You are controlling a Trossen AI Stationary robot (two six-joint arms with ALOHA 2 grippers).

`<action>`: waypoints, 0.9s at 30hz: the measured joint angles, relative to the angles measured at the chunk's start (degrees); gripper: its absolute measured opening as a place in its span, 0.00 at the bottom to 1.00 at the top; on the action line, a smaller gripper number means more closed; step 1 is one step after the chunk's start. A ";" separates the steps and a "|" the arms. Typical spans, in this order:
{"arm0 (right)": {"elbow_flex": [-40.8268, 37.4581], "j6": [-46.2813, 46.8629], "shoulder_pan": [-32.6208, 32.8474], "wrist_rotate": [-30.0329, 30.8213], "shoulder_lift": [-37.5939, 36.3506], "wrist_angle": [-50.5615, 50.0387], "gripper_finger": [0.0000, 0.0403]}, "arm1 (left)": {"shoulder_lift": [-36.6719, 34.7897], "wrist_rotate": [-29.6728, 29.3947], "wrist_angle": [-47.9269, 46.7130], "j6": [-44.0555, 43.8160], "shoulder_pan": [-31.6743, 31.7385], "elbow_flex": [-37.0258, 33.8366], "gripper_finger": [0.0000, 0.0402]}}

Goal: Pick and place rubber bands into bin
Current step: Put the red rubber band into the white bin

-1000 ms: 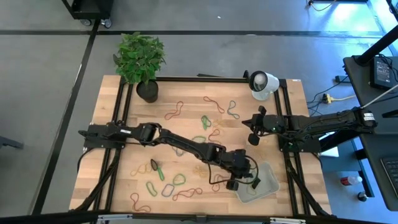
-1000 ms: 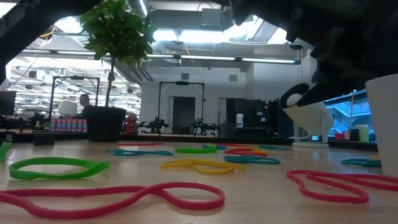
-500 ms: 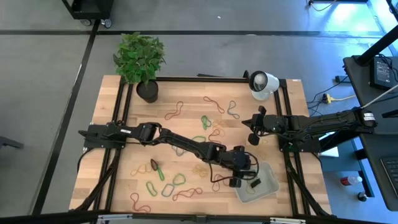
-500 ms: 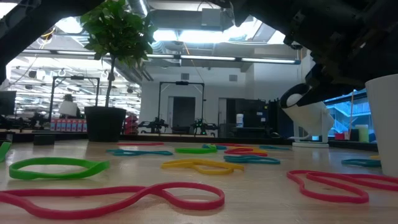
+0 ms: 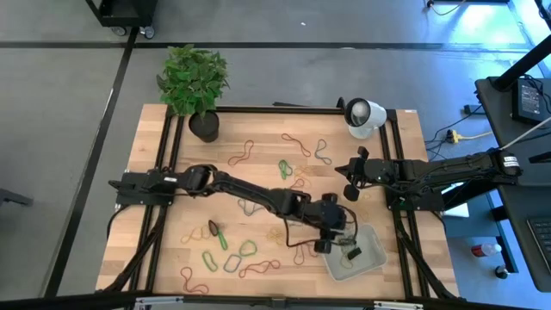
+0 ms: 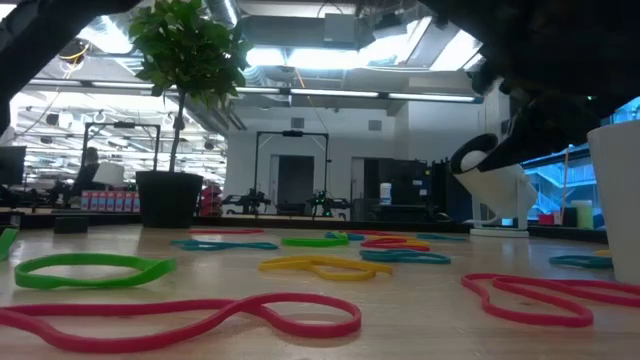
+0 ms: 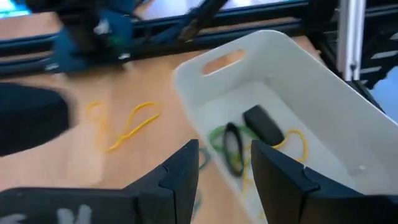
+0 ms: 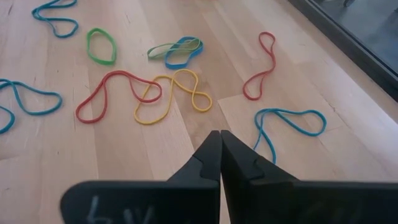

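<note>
Wooden table (image 5: 155,250), bin (image 5: 372,259) long axis diagonal

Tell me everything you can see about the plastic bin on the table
The bin is a small, shallow rectangular tray of pale translucent plastic with rounded corners and a slot handle cut in one end wall. It sits upright on the wooden table near its front right corner, turned at a slant to the edges. Inside lie a green band, a yellow band, a dark loop and a small black block. The left gripper, fingers open, hovers at its near rim; nothing visibly touches the bin.
</note>
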 joint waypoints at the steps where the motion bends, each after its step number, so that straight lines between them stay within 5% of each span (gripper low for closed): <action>1: 0.00 0.03 0.00 0.00 0.00 0.10 0.01 | -0.75 -0.48 -1.30 -0.53 0.18 0.00 0.35; 7: 0.00 0.35 0.00 0.00 0.00 -0.05 0.01 | -4.06 0.28 -14.08 0.37 2.28 -0.02 0.31; 20: 0.00 1.97 0.00 -0.02 0.00 -1.19 0.01 | -7.09 3.48 -30.48 4.67 7.50 -0.75 0.03; 24: 0.00 2.63 0.00 -0.02 0.00 -1.60 0.01 | -11.09 1.27 -27.97 3.87 8.50 -9.02 0.01; 27: 0.00 2.93 -0.01 -0.02 0.02 -1.89 0.01 | -17.49 0.04 -19.03 1.70 9.18 -22.03 0.01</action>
